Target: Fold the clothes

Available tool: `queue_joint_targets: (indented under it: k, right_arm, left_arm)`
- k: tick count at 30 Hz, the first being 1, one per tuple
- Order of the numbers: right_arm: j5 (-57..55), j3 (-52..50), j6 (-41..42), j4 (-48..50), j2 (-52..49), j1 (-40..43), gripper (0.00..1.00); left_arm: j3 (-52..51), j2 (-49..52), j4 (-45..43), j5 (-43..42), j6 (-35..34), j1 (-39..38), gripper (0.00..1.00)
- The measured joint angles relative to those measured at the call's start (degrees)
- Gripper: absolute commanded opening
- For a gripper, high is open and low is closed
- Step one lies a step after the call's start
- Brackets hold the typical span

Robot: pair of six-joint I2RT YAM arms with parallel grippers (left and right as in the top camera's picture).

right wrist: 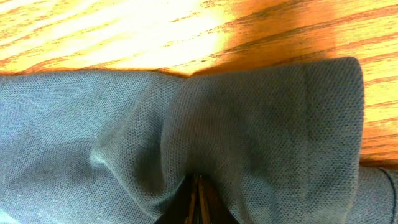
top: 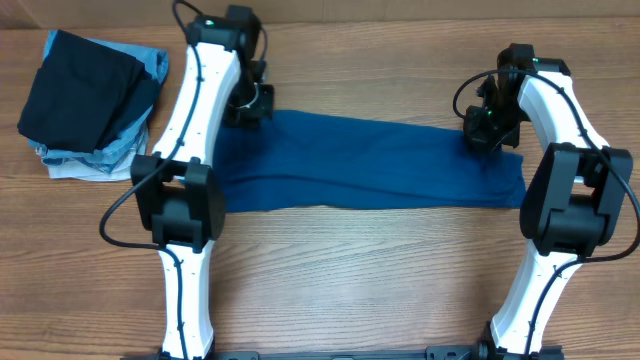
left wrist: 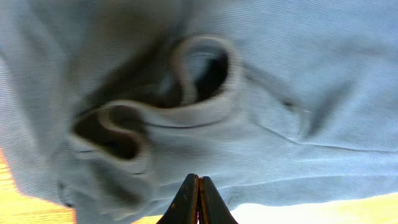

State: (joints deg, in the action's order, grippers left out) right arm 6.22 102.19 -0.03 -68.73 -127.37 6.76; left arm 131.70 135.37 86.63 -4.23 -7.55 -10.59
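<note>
Wood-grain table (top: 330, 260) carries the blue T-shirt (top: 370, 160), a band stretched between left end effector (top: 250, 105) and right end effector (top: 487, 130), the left one shut and empty above it. Mid-fold, I judge; next, open both end effectors.

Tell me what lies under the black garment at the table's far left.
Pale light-blue garments lie under the black garment; their edges show along its right and near sides. How many there are, and the wood beneath the pile, is covered.
</note>
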Motion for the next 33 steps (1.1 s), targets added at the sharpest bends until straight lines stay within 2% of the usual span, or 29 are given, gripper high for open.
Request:
queue_joint_targets:
  k: [3, 7, 9, 17, 23, 26, 28, 33]
  right_arm:
    - [0.02, 0.00, 0.00, 0.04, 0.00, 0.00, 0.04]
    - [0.00, 0.00, 0.02, 0.11, 0.00, 0.00, 0.04]
    - [-0.02, 0.00, 0.02, 0.09, 0.00, 0.00, 0.04]
    - [-0.22, 0.00, -0.02, -0.11, 0.00, 0.00, 0.04]
    - [-0.24, 0.00, 0.00, -0.20, 0.00, 0.00, 0.04]
    - [-0.24, 0.00, -0.02, -0.20, 0.00, 0.00, 0.04]
    - [-0.24, 0.00, 0.00, -0.09, 0.00, 0.00, 0.04]
    - [-0.24, 0.00, -0.02, 0.11, 0.00, 0.00, 0.04]
  left_arm:
    - [-2.34, -0.20, -1.46, -0.46, 0.00, -1.03, 0.04]
    - [-12.66, -0.26, -6.58, -0.46, 0.00, -0.90, 0.04]
    - [-14.60, -0.26, -6.05, 2.16, -0.07, -0.90, 0.04]
    - [-14.23, -0.26, -4.04, 11.06, -1.55, 5.68, 0.04]
    - [-9.57, -0.26, -4.15, 13.40, -1.55, 9.62, 0.04]
    - [-2.10, -0.24, -1.36, 11.63, -1.55, 9.31, 0.04]
    - [2.49, -0.28, -0.39, 7.34, -1.55, 8.79, 0.04]
    - [-0.68, -0.35, -3.98, 1.60, -1.51, 4.17, 0.04]
